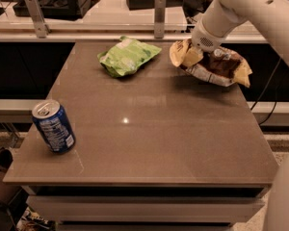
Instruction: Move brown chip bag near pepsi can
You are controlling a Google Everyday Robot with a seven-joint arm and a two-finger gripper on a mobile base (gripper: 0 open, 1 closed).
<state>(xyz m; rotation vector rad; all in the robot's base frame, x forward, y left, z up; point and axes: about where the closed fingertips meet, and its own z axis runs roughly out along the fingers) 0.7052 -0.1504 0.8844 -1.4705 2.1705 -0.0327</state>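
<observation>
The brown chip bag (225, 67) is at the table's far right, dark brown in the middle with pale yellow ends. My gripper (210, 55) comes down from the upper right and is shut on the bag's top left part. The bag hangs tilted, its left end raised just off the table, with a shadow under it. The pepsi can (54, 128), blue with a silver top, stands upright near the front left corner, far from the bag.
A light green chip bag (128, 57) lies at the back centre of the brown table (159, 138). A railing with metal posts (159, 14) runs behind the table. My white arm (260, 8) fills the upper right.
</observation>
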